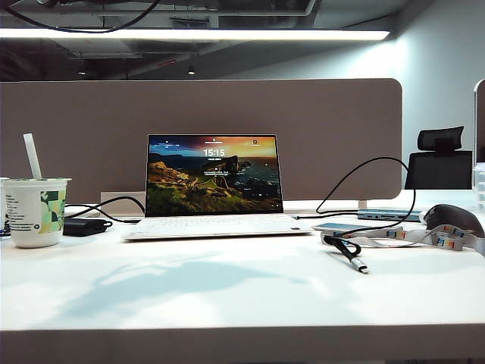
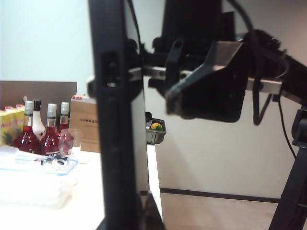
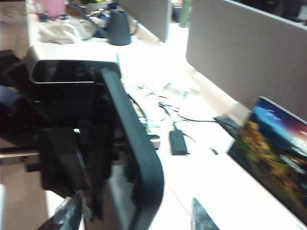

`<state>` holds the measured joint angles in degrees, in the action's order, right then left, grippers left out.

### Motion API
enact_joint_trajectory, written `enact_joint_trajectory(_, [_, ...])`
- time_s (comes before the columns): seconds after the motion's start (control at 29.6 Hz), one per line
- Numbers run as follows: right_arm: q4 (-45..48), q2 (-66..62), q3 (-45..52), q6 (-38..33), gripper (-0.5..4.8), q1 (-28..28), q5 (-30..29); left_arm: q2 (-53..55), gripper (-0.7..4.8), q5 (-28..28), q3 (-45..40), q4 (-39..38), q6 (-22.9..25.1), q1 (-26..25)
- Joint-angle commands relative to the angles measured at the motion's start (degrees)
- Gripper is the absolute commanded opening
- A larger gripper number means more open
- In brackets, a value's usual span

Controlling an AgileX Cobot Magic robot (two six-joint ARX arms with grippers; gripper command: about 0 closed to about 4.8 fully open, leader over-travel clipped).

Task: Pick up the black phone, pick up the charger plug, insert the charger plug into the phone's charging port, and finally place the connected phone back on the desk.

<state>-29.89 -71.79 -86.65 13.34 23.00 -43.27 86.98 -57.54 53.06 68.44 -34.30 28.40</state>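
Observation:
The black phone [image 2: 117, 120] stands edge-on in the left wrist view, and my left gripper [image 2: 140, 213] is shut on its lower end, above the desk [image 1: 227, 292]. In the right wrist view the same phone [image 3: 136, 143] shows a rounded corner between the spread fingertips [image 3: 71, 214] of my right gripper [image 3: 136, 216], which is open and not touching it. The charger plug [image 1: 359, 266], a silver tip on a thin black cable, lies on the desk at the right. Neither gripper appears in the exterior view. I cannot make out the charging port.
An open laptop [image 1: 214, 182] stands mid-desk, with a paper cup [image 1: 34, 211] and black power brick [image 1: 86, 226] to its left. A pale slab with lanyard [image 1: 356, 227] and a dark mouse [image 1: 452, 218] lie at the right. Red bottles [image 2: 43, 134] stand on a side table.

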Motion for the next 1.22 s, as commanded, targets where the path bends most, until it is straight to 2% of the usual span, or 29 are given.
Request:
enact_joint_trajectory(0.03, [3.5, -1.2, -0.3, -3.5, 2.84, 0.0, -7.4, -0.5, -0.06, -0.1, 0.5, 2.5, 0.2, 0.1])
enact_joint_trajectory(0.14, [5.3, -2.3, -0.3, -4.6, 2.84, 0.0, -10.0, -0.5, -0.06, -1.0, 0.5, 2.8, 0.2, 0.1])
enact_joint_trajectory(0.27, [6.3, -3.3, -0.3, -4.7, 2.79, 0.0, -10.9, -0.5, -0.06, -1.3, 0.5, 3.7, -0.2, 0.1])
enact_joint_trajectory(0.34, [6.4, -3.8, -0.3, -5.1, 2.61, 0.0, -11.0, -0.5, -0.06, -1.3, 0.5, 4.0, -0.2, 0.1])
enact_joint_trajectory(0.64, [8.2, -5.9, -0.3, -7.6, 2.58, 0.1, -14.5, -0.5, -0.06, -1.5, 0.5, 4.0, -0.5, 0.1])
enact_joint_trajectory(0.88, [9.6, -6.2, -0.3, -7.6, 0.4, 0.1, -14.5, -0.5, -0.06, -1.2, 0.5, 3.9, -1.1, 0.1])
enact_joint_trajectory(0.95, [9.3, -6.2, -0.3, -7.6, 0.05, 0.1, -14.6, -0.5, -0.06, -1.0, 0.5, 3.9, -1.3, 0.1])
enact_joint_trajectory(1.11, [9.3, -6.2, -0.3, -7.6, -0.05, 0.1, -14.6, -0.5, -0.02, 0.1, 0.5, 3.9, -1.3, 0.1])
enact_joint_trajectory(1.18, [9.4, -6.1, -0.3, -7.6, -0.05, 0.1, -14.6, -0.5, 0.5, 0.5, 0.5, 3.9, -1.3, 0.1])
enact_joint_trajectory(1.22, [9.6, -6.1, -0.3, -7.6, -0.05, 0.1, -14.9, -0.5, 1.18, 1.2, 0.5, 3.9, -1.3, 0.1])
